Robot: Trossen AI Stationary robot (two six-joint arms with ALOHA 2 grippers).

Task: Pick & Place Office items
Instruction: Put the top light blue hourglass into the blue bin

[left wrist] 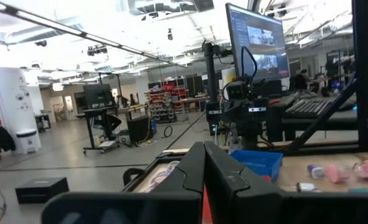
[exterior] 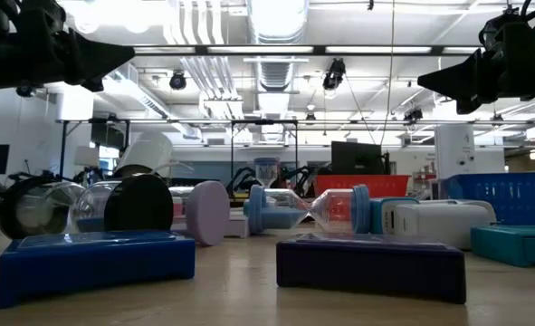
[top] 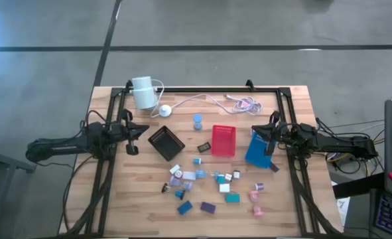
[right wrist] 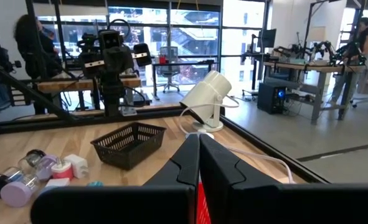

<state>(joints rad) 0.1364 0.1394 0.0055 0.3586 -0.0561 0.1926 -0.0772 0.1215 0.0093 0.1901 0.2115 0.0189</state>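
Office items (top: 209, 186) lie scattered on the surface (top: 288, 199) between the closed, empty left hand (top: 142, 131) and right hand (top: 261, 130).

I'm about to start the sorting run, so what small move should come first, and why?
Probably open the left gripper and swing it toward the nearest pieces. Both grippers hang shut and empty at the table's sides, the right gripper beside the blue tray, and every small piece still lies loose on the table, none in a tray.

Grey concrete floor (top: 262, 23), bright ceiling lights (exterior: 276, 18), tall windows (right wrist: 196, 37).
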